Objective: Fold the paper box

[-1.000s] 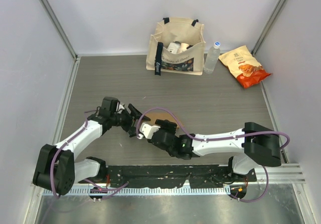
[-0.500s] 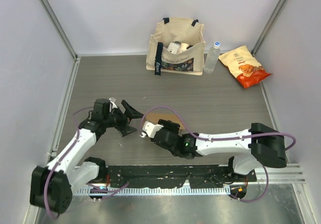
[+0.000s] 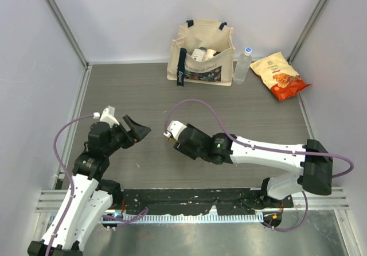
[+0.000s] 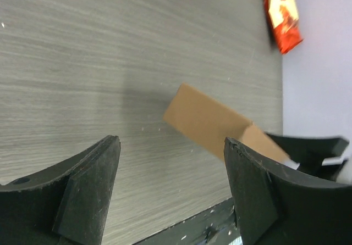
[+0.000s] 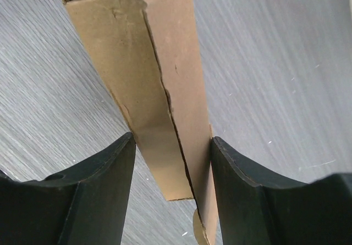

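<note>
The paper box (image 5: 159, 85) is a plain brown, opened-out cardboard sleeve with a seam along it. My right gripper (image 5: 170, 162) is shut on it, one finger on each side, and holds it above the table. In the top view the right gripper (image 3: 174, 136) covers almost all of the box. The left wrist view shows the box (image 4: 212, 124) ahead and to the right, with the right gripper's black fingers behind it. My left gripper (image 3: 140, 132) is open and empty, to the left of the box and apart from it; its jaws stand wide in the left wrist view (image 4: 171, 168).
A beige printed tote bag (image 3: 200, 52) stands at the back wall. A water bottle (image 3: 243, 65) and a yellow-orange snack packet (image 3: 279, 75) are to its right. Grey walls close in both sides. A black rail (image 3: 189, 201) runs along the near edge.
My left arm has pulled back to the left, away from the box, with its gripper open. My right gripper has moved a little farther up the table with the box.
</note>
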`<state>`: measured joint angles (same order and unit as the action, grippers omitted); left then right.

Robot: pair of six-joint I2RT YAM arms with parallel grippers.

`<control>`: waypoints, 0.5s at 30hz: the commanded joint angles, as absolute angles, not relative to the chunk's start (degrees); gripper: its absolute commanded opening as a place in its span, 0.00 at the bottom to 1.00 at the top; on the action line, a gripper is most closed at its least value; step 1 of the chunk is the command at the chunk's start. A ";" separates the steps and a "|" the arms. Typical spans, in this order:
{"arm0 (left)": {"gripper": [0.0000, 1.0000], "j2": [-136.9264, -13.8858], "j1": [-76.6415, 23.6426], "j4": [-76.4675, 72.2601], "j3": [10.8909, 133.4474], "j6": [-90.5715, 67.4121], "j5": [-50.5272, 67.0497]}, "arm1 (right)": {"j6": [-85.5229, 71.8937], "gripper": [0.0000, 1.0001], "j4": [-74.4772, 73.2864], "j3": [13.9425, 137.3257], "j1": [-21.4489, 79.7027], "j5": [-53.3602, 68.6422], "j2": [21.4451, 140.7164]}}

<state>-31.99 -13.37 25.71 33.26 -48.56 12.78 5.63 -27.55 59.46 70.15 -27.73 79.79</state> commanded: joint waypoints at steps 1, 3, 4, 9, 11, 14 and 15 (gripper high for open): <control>0.78 -34.63 -13.80 21.45 32.34 -44.56 18.37 | 2.02 0.32 -36.12 64.85 65.13 -16.01 84.63; 0.73 -34.11 -15.46 20.92 31.91 -44.30 17.06 | 2.37 0.32 -37.69 66.52 62.32 -11.18 86.39; 0.71 -33.67 -16.08 20.48 31.38 -44.91 15.05 | 2.90 0.32 -38.23 68.45 61.18 -9.51 88.75; 0.71 -31.29 -26.26 12.23 23.74 -48.25 7.67 | 6.15 0.31 -43.58 74.96 57.13 -4.58 96.05; 0.75 -31.90 -32.04 10.90 22.94 -46.68 0.66 | 6.76 0.32 -43.94 76.29 56.17 -4.31 97.64; 0.77 -35.50 -36.98 8.62 23.64 -42.91 -5.86 | 7.73 0.36 -42.55 75.41 55.29 -2.99 97.74; 0.78 -36.81 -37.44 7.57 23.99 -42.19 -5.98 | 8.00 0.38 -42.02 74.63 54.76 -2.90 97.65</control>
<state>-33.56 -33.95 16.10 22.74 -46.30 3.73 6.26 -40.91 75.24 55.92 -7.44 96.73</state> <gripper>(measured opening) 0.767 0.577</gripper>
